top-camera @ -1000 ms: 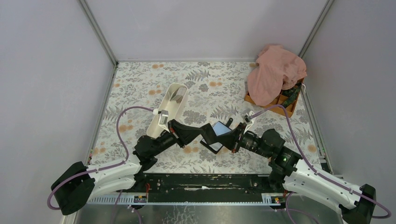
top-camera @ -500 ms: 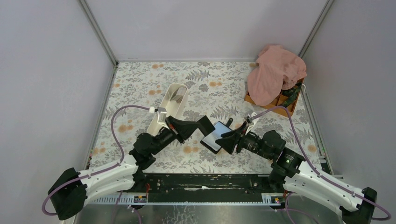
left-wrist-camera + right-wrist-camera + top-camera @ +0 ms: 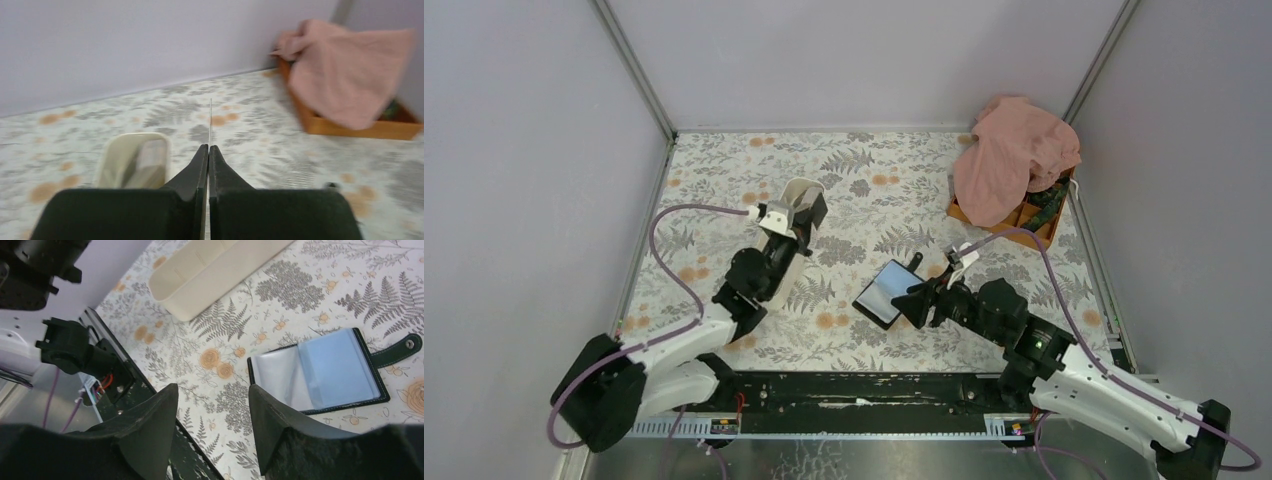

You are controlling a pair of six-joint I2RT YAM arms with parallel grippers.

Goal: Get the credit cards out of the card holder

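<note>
Here, the card holder (image 3: 885, 291) is lying open and flat on the floral tabletop (image 3: 724, 180), its glossy bluish inner face turned up and its snap strap (image 3: 400, 350) trailing off one short side. The right end effector (image 3: 914, 298) is hovering just beside the holder's near edge; in the right wrist view its two fingers are standing well apart, gripping nothing, with the holder showing beyond them. The left end effector (image 3: 208, 147) is reaching over the far end of the white tray (image 3: 790, 198), well apart from the holder, and its fingers are pressing together on a thin credit card (image 3: 210, 120) seen edge-on, sticking out past the tips. In the far right corner a pink cloth (image 3: 1014, 155) is draping over an orange box (image 3: 350, 127).
</note>
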